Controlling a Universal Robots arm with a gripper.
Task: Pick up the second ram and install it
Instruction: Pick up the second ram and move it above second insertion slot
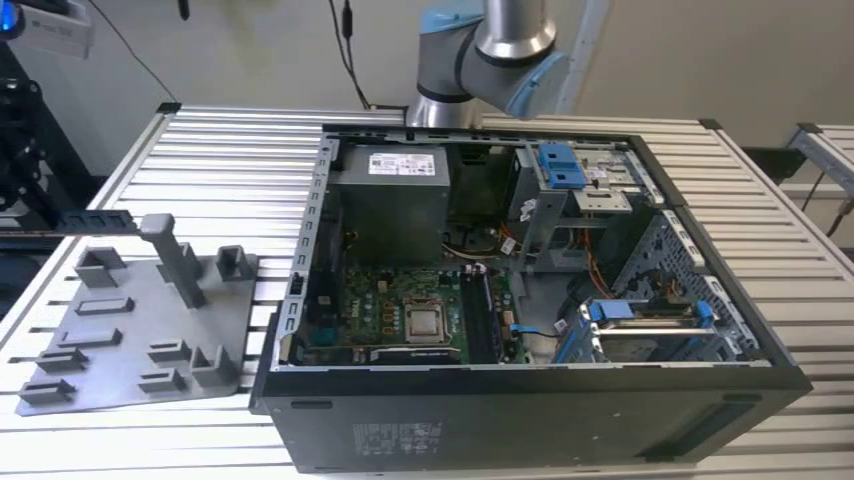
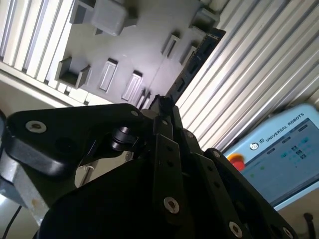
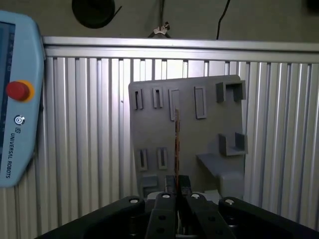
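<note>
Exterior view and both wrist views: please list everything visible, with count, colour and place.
table: one, silver, slatted, under everything.
computer case: one, black, open, on the table.
motherboard: one, green, inside the computer case.
fixture plate: one, grey, on the table, at the exterior view's left of the computer case.
teach pendant: one, light blue with a red button, near the table.
second ram: one, dark, held in the hand by the fixture plate.
arm: one, grey and blue, behind the computer case.
hand: one, black, shut on the second ram.
</note>
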